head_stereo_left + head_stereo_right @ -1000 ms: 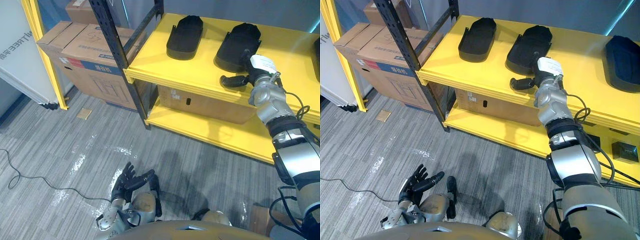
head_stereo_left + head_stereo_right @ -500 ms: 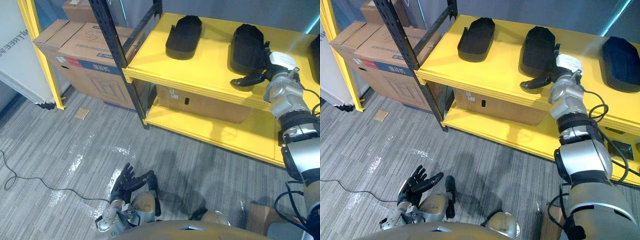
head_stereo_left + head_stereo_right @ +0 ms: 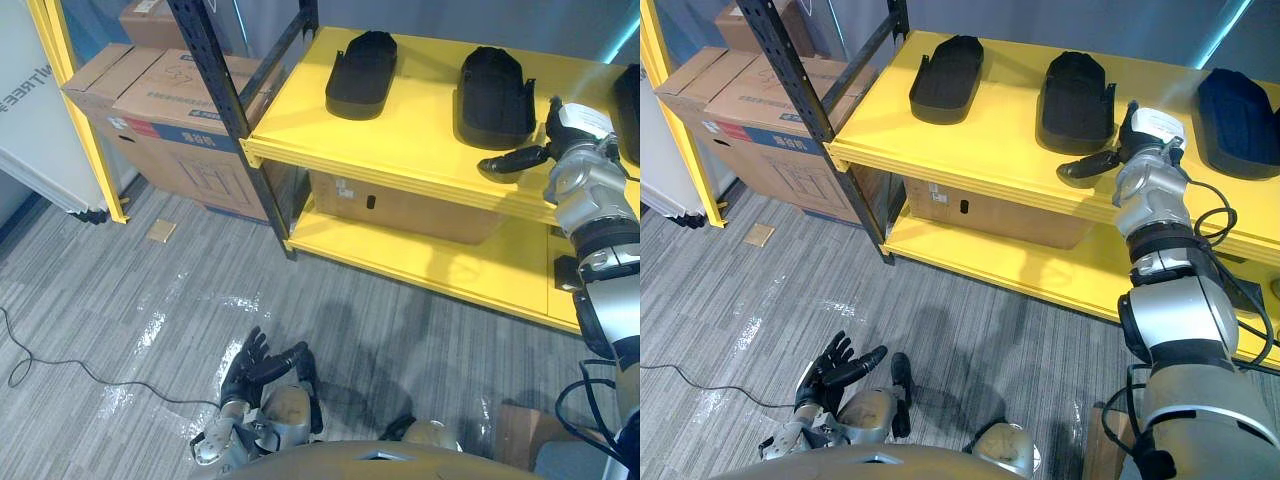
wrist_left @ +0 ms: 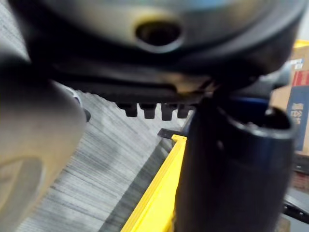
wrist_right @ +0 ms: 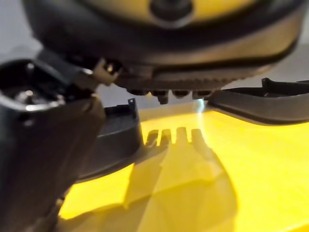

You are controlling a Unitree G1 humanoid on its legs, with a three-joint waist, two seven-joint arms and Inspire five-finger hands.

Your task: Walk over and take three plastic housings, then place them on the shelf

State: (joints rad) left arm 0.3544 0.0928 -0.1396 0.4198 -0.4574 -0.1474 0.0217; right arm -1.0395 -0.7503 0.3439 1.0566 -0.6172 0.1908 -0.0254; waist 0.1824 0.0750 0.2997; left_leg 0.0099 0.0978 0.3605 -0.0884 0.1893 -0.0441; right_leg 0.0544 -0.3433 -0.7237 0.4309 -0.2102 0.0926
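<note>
1. Pulling my right hand off is what has just changed. A second ago it was against the near end of the middle housing, which lay skewed. Now that housing lies square on the top shelf, and the hand has drawn off to its right, over the front edge.
2. My right hand is relaxed, with its fingers straight side by side and the thumb stretched out sideways, and it holds nothing. The thumb tip is just beside the middle housing's near end. I read it as clear of the housing, but I can't be sure of the gap.
3. My left hand hangs low over the floor, fingers spread and empty.
4. I judge the release done. If this housing was the last one, the placing is finished and the arm only needs to come home.
5. I count three housings, all on the top shelf:
   - the left housing, toward the left edge
   - the middle housing
   - the right housing, toward the right edge
6. At least two cardboard boxes stand past the shelf's left end. One more box sits on the lower shelf.
</note>
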